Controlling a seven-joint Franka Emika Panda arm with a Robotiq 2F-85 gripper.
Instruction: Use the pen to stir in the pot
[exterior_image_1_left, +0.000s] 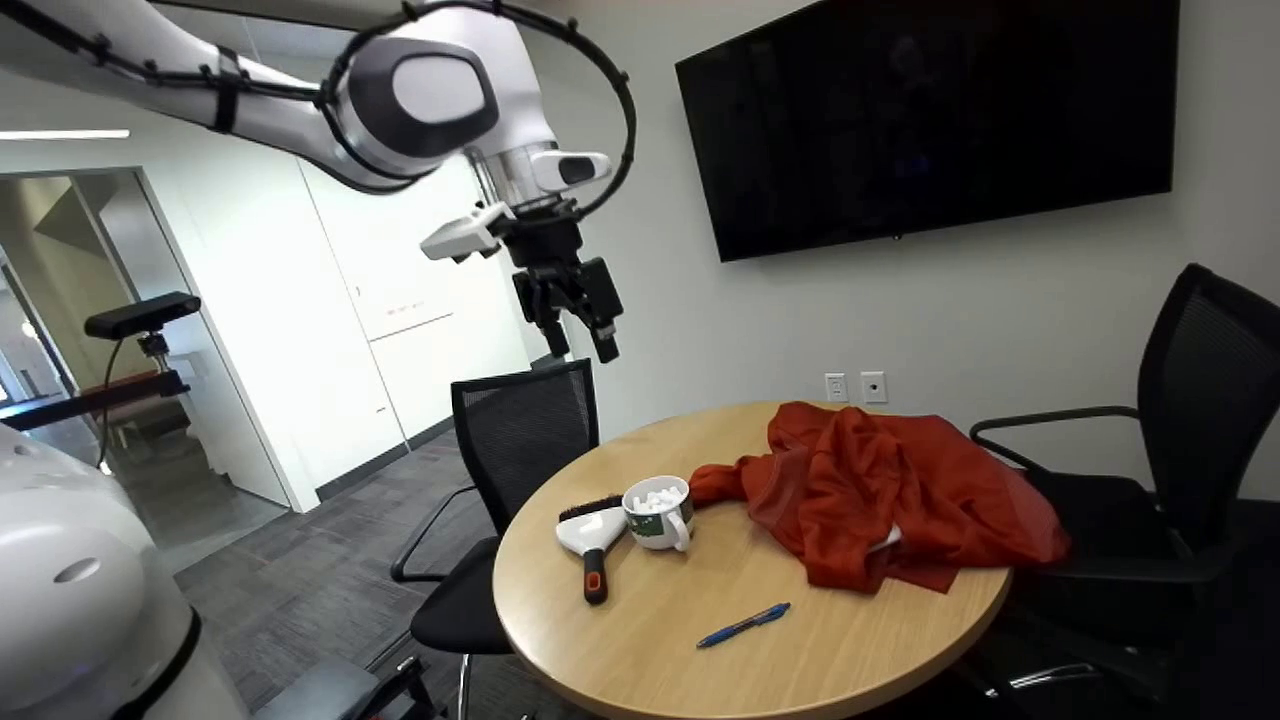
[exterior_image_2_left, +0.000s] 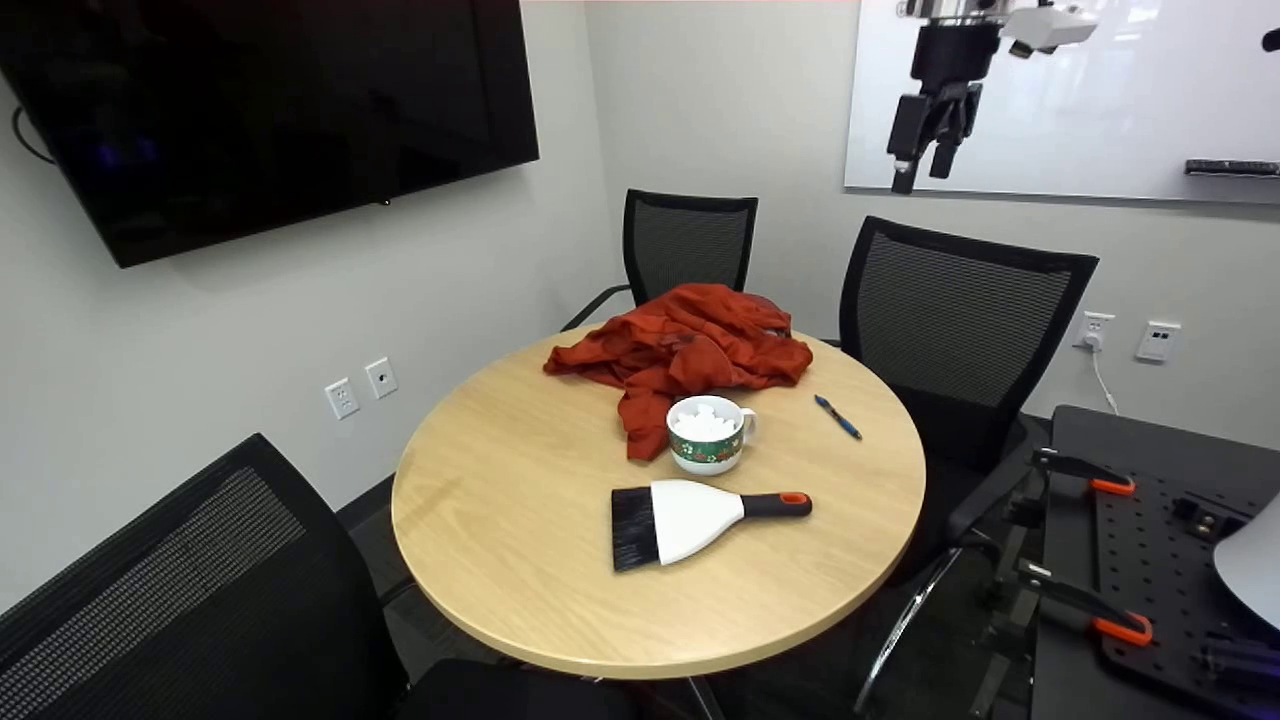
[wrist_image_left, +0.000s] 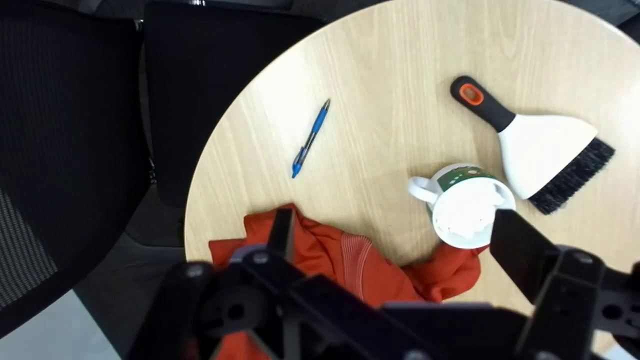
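Note:
The pen (exterior_image_1_left: 743, 625) is thin and blue with dark parts. It lies flat on the round wooden table and also shows in an exterior view (exterior_image_2_left: 838, 417) and the wrist view (wrist_image_left: 311, 137). The pot (exterior_image_1_left: 655, 528) is a small white cup-like vessel with a green patterned band and a handle. It stands upright, holds several white pieces, and also shows in an exterior view (exterior_image_2_left: 708, 452) and the wrist view (wrist_image_left: 459, 175). My gripper (exterior_image_1_left: 582, 352) is open and empty, high above table level, apart from both; its fingers stand wide apart in the wrist view (wrist_image_left: 394, 216).
A crumpled red cloth (exterior_image_2_left: 700, 350) lies on the table (exterior_image_2_left: 500, 560), touching or very near the pot. A white brush with black bristles and a dark handle (exterior_image_2_left: 695, 520) lies beside the pot. Black chairs (exterior_image_2_left: 965, 310) stand around the table. A large screen (exterior_image_1_left: 930, 120) hangs on the wall.

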